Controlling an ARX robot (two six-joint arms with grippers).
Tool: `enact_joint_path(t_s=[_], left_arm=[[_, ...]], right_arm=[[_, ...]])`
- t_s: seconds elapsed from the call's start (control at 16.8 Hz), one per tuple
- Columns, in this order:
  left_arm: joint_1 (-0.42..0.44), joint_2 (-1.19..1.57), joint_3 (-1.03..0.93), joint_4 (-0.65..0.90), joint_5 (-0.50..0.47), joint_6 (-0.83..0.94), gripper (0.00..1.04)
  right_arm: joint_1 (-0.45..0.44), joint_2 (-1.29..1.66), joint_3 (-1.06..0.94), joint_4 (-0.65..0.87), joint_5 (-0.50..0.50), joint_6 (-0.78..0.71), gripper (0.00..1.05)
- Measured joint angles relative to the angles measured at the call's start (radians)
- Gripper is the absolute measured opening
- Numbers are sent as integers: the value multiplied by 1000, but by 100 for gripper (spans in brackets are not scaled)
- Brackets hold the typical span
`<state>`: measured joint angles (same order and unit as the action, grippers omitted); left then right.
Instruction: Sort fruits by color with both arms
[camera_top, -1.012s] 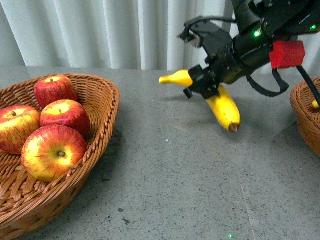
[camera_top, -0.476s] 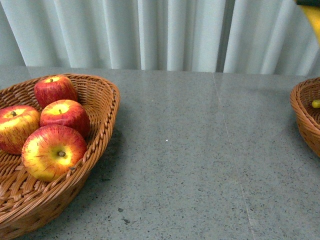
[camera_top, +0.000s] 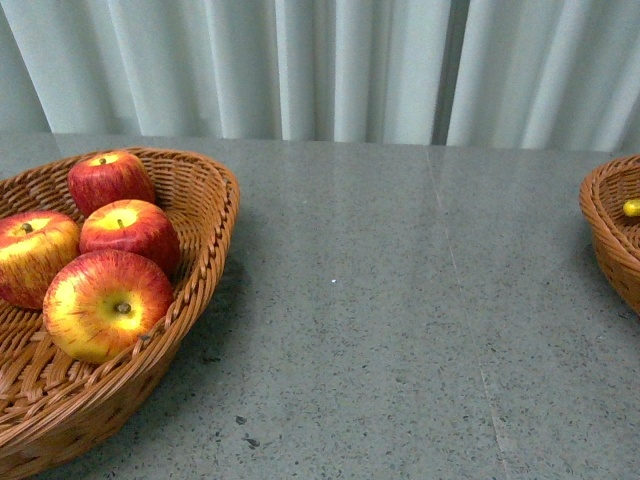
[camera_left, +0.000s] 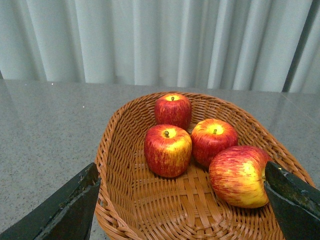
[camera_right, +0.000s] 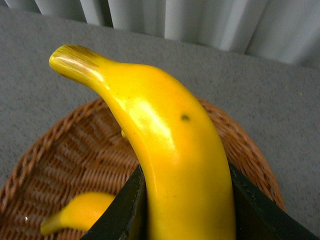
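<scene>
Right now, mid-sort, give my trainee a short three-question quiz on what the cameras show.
1. How many apples lie in the left basket?
2. True or false: the right tool is shut on a banana above the right basket.
3. Multiple choice: besides the held banana, the right basket holds A) an apple, B) another banana, C) nothing.

Key
1. Four: the back apple, the left apple, the middle apple and the front apple. The left tool waits open, pointing toward them.
2. True.
3. B.
</scene>
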<state>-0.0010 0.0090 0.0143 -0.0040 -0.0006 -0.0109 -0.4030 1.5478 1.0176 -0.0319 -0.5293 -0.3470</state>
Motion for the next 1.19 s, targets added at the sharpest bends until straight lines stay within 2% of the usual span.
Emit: enact_joint_path(t_s=[0.24, 0.66, 0.71, 0.83, 1.01, 1.19], left_arm=[[0, 0, 0, 0, 0, 0, 98], [0, 0, 0, 0, 0, 0, 98], [0, 0, 0, 0, 0, 0, 98], [0, 0, 0, 0, 0, 0, 98], [0, 0, 0, 0, 0, 0, 98], [0, 0, 0, 0, 0, 0, 98]], right_arm=[[-6, -25, -61, -109, -23, -122, 37], [17, -111, -53, -63, -76, -56, 100], [17, -140, -49, -25, -92, -14, 97], [20, -211, -57, 88, -113, 99, 98], [32, -257, -80, 140, -113, 149, 98], [72, -420, -202, 264, -115, 320, 98]])
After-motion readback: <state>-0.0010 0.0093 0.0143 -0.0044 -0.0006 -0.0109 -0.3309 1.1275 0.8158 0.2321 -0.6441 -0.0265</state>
